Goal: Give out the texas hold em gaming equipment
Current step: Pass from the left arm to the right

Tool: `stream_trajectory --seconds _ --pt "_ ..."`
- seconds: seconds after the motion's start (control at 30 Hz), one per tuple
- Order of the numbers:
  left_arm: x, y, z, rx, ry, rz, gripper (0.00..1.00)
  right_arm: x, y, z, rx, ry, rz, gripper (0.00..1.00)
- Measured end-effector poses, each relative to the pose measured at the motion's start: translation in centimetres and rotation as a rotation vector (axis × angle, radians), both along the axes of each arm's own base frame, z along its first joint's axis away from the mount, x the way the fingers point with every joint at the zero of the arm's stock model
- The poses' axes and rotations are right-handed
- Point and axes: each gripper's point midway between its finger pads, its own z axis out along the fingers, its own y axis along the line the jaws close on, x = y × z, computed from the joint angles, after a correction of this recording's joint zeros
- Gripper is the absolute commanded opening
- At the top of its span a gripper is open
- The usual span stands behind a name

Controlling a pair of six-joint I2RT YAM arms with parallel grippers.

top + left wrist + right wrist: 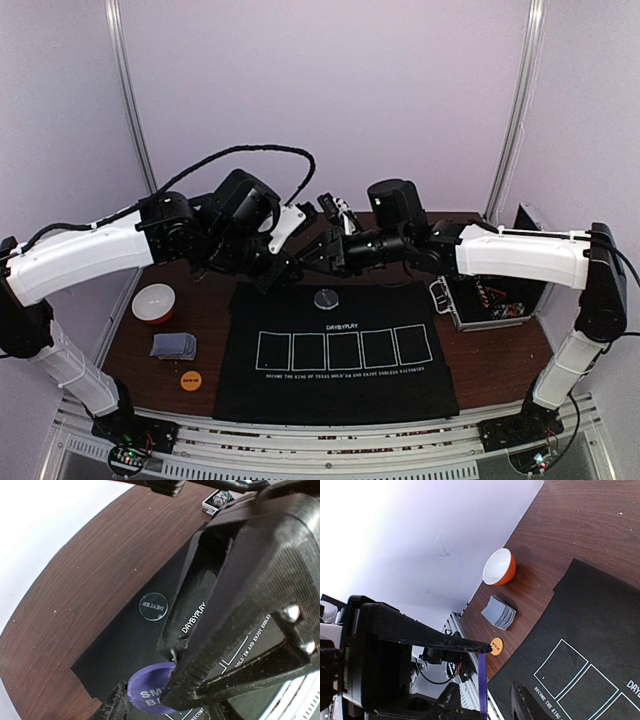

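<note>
The purple blind disc (pixel 150 692) hangs in the air above the far edge of the black mat (pixel 335 390), low in the left wrist view, clamped in the left end effector (pixel 142 707). The right end effector (pixel 484 675) meets it edge-on, one finger on either side of its flat faces, but I cannot tell whether it has pinched. The disc looks thin, stiff, light and smooth — likely to slip or swivel, so the surest hold is across both flat faces, in from the rim. Its face reads "SM… B…", the rest hidden. The clear dealer disc (pixel 152 606), mid-frame on the mat, reads "DEALER". The mat carries "DAYBYPLAY" and "BECOME THE KING OF TEXAS HOLD'EM AND ENJOY ENDLESS VICTORIES". At lower left of the overhead view, on the counter (pixel 490 360), lie the cards (pixel 174 346) and the orange disc (pixel 191 380) — its print too small to read.
</note>
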Motion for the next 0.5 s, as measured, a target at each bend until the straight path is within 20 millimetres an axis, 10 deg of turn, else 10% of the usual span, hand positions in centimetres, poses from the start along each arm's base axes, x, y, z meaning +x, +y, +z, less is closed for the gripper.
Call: stream_trajectory --seconds 0.37,0.5 --pt "0.28 0.34 -0.02 0.013 -0.013 0.017 0.27 -0.25 0.54 -0.26 0.0 0.013 0.023 0.0" --pt "0.26 0.36 -0.04 0.014 -0.012 0.017 0.53 -0.22 0.53 -0.21 -0.013 0.0 0.027 0.0"
